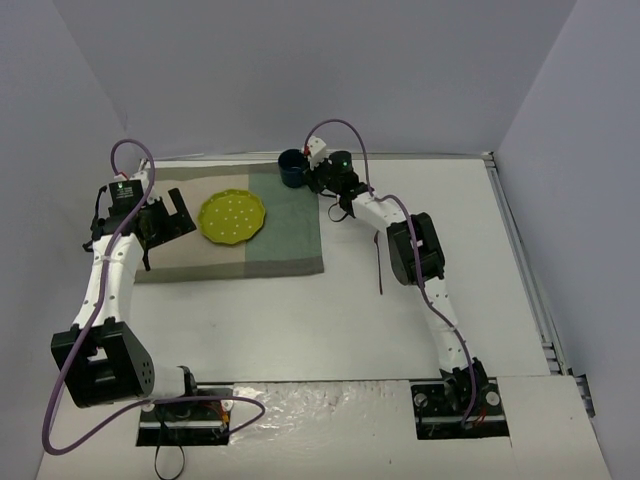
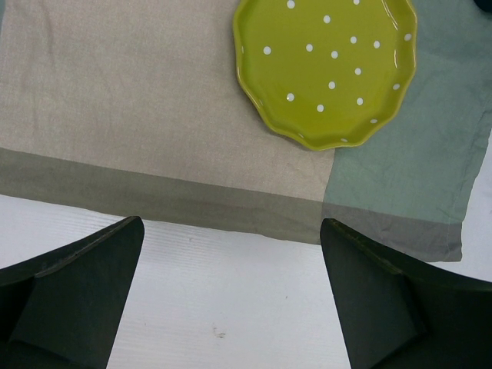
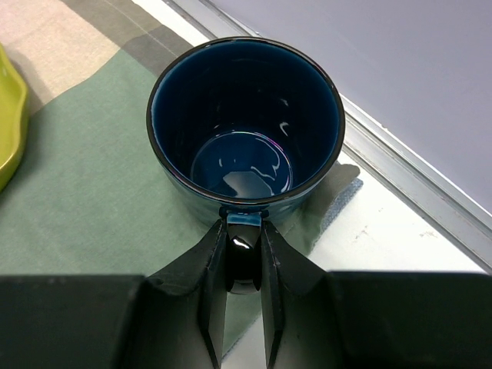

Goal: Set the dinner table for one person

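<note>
The white dinner table (image 1: 330, 320) carries a beige and green placemat (image 1: 285, 245) at the back left. A yellow-green dotted plate (image 1: 232, 216) lies on the placemat's middle and shows in the left wrist view (image 2: 327, 65). A dark blue mug (image 1: 292, 168) sits upright at the placemat's far right corner. My right gripper (image 3: 244, 254) is shut on the mug's handle (image 3: 244, 265); the mug (image 3: 246, 115) is empty. My left gripper (image 1: 168, 216) is open and empty over the placemat's left beige part, left of the plate. In its wrist view the left gripper (image 2: 231, 296) frames bare table.
A thin dark stick-like thing (image 1: 379, 265) lies on the table right of the placemat, under my right arm. The table's metal rim (image 1: 522, 255) runs along the right side. Grey walls close in the back and both sides.
</note>
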Motion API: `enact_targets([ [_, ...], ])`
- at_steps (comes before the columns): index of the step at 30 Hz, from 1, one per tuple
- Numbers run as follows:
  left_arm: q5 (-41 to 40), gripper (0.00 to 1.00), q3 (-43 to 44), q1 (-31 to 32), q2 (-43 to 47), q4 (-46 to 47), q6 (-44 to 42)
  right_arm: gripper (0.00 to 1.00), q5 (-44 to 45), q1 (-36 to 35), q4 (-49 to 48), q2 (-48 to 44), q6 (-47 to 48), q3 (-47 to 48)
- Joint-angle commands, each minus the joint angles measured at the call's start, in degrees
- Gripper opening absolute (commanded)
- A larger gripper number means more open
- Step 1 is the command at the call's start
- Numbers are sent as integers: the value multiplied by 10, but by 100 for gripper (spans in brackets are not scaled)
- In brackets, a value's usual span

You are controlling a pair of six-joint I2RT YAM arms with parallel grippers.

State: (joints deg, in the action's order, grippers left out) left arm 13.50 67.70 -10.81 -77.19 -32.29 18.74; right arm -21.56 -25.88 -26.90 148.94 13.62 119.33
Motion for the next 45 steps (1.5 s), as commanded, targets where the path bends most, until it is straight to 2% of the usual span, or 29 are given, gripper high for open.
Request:
enact_targets([
  [1,6,97,9,-4,6,24,6,0,30,4,-84,-27,0,54],
  [16,8,97,9,-4,4,23,7,0,27,17,-72,-7,-27,68],
  [20,8,97,9,-4,3,22,7,17,18,17,-68,-8,-29,63],
  [24,10,97,11,-4,3,20,8,51,15,18,-69,-22,-27,48],
  [26,10,97,11,-4,2,19,8,62,15,19,-72,-35,-28,27],
  [29,11,97,12,-4,2,18,9,73,20,22,-78,-65,-31,-8],
  [35,13,97,18,-4,2,6,11,84,71,33,-76,-196,-54,-144],
  [42,7,97,24,-4,21,-6,13,86,172,46,30,-381,-122,-284],
  [45,3,97,24,-3,34,-9,16,85,195,60,68,-461,-175,-390],
])
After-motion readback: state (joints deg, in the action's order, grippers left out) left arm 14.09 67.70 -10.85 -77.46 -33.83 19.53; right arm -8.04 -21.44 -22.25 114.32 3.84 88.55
